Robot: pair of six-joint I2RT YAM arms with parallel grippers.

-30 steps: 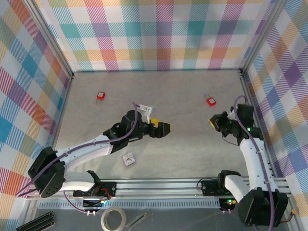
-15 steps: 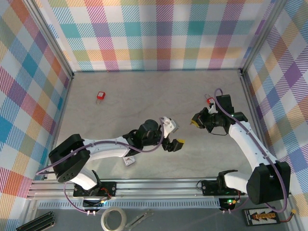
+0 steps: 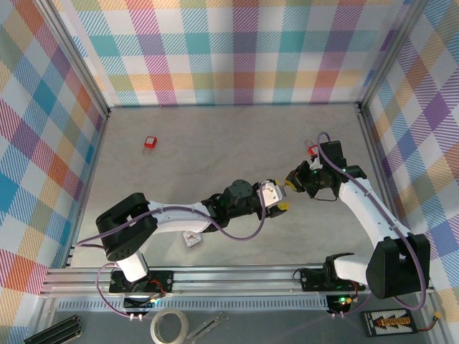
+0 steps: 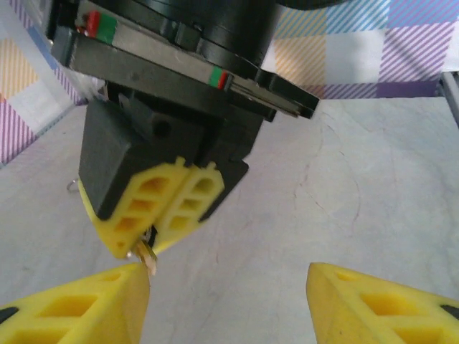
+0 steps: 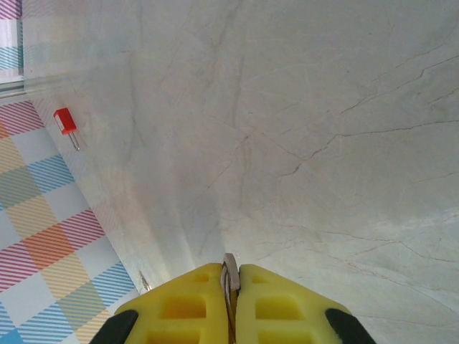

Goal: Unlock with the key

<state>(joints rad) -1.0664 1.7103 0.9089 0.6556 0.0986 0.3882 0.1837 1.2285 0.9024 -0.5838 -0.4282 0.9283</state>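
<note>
Right gripper (image 4: 154,229), clenched on the key (image 5: 230,271); I see the metal pinched between its yellow pads, the tip poking out, above the marbled table (image 3: 215,165). Left gripper (image 4: 228,287), jaws apart with nothing between them; it faces the right gripper right of centre, one fingertip (image 4: 107,301) just beside the key's tip. One red padlock (image 3: 150,142) lies well to the left; a second padlock (image 3: 311,150) lies beside the right arm.
</note>
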